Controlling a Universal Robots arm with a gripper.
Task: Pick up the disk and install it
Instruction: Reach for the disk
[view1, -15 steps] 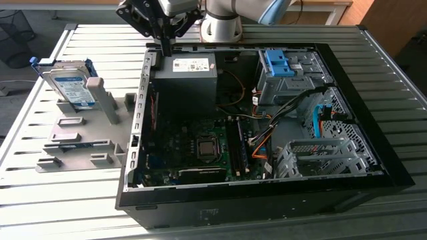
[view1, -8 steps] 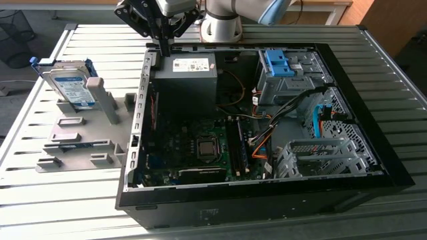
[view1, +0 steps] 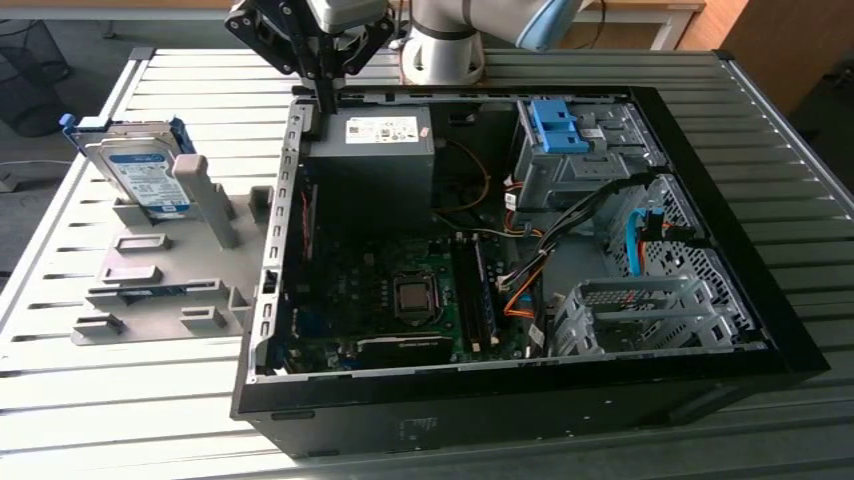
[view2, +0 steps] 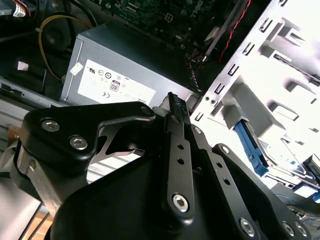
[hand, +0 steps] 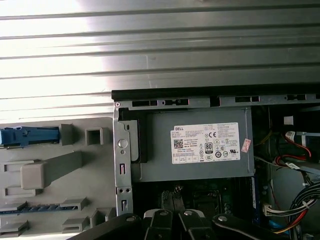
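Open black metal computer case (view1: 534, 405) nearest. Silver rectangular disk with blue frame (view1: 144, 172) stands upright in grey plastic rack (view1: 160, 290), outside the case on the exterior view's left. Black gripper (view1: 326, 102) hovers above the case's far corner by the grey power supply box (view1: 380, 150), fingers pressed together, holding nothing.

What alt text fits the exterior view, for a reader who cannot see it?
The shut pincer hangs over a corner of an open computer case, beside its power supply. The disk stands in a grey holder on the exterior view's left, on a slatted table.
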